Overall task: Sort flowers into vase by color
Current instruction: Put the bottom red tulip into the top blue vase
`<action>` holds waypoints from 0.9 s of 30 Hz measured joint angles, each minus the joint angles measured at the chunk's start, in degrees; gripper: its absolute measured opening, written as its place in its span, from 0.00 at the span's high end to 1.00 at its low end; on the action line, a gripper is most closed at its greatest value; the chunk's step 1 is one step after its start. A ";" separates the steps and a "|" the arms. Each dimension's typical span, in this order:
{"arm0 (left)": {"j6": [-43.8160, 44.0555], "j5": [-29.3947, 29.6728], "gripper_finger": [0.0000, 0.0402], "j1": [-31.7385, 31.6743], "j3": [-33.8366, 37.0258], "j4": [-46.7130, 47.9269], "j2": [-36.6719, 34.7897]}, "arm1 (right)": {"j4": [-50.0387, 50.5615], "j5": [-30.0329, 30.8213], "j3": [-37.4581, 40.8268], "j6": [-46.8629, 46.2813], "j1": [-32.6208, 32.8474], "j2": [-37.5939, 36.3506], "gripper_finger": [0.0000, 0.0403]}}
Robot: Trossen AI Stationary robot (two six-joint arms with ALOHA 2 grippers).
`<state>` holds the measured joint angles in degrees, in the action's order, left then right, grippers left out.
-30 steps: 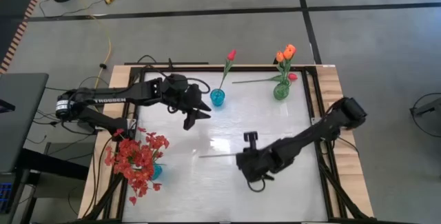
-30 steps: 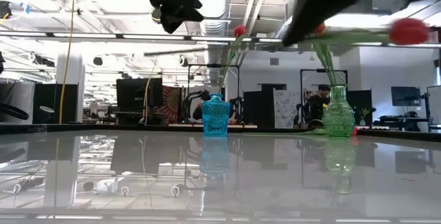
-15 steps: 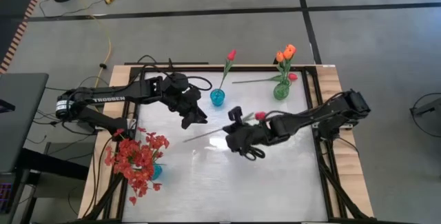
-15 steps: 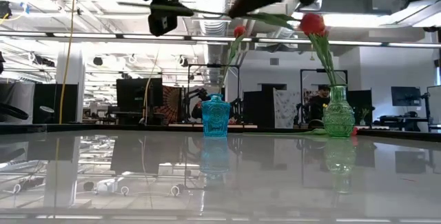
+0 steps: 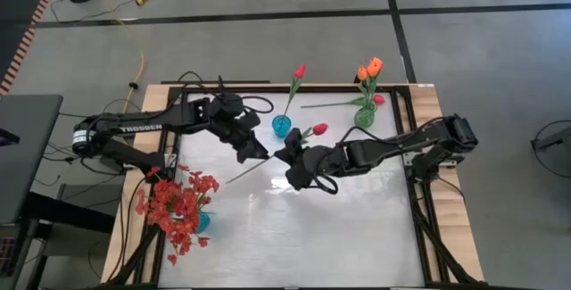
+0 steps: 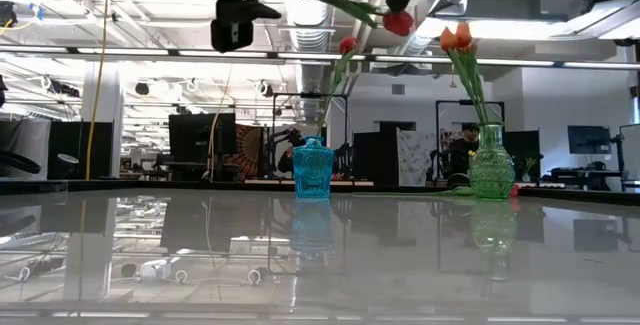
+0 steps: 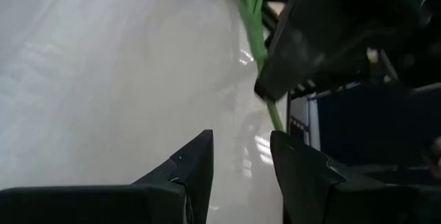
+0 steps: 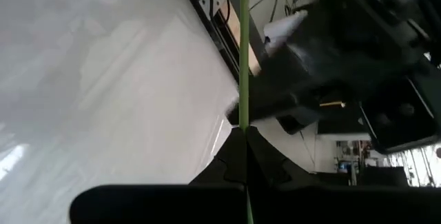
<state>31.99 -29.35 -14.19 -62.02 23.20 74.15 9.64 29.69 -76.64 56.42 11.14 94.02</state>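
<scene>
1. Three vases stand on the white table: a small blue glass vase [image 5: 282, 127], a green glass vase [image 5: 364, 117] and a third vase [image 5: 202, 222], mostly hidden.
2. Three red-pink tulip buds: one in the blue vase [image 5: 300, 70], one held above the table [image 5: 319, 129], one lying flat [image 5: 378, 99].
3. Two orange tulip buds [image 5: 369, 68].
4. One bushy red blossom spray [image 5: 178, 207].
5. Two dark robot arms [image 5: 143, 128].

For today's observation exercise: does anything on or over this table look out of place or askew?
One red-pink tulip on a thin green stem lies flat on the table beside the green glass vase, not standing in any vase. The right gripper also holds another red-pink tulip nearly level in mid-air.
</scene>
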 joint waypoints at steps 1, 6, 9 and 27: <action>0.65 0.02 0.66 -0.52 0.00 -0.75 0.00 | -0.02 -0.56 -0.02 -0.01 0.09 0.00 0.95; 3.17 -0.81 0.66 -2.92 -0.04 -3.79 0.00 | 0.26 -1.39 0.00 0.04 0.56 0.09 0.95; 4.60 -4.02 0.66 -3.07 -0.04 -5.35 -0.01 | 0.02 -1.39 0.00 0.07 0.33 0.09 0.95; 5.82 -5.07 0.66 -1.16 0.42 -5.79 0.49 | -3.42 -1.28 0.00 1.09 -0.92 0.09 0.95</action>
<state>37.81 -34.42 -15.35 -61.60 17.41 74.64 6.22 28.41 -76.64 57.52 10.22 94.11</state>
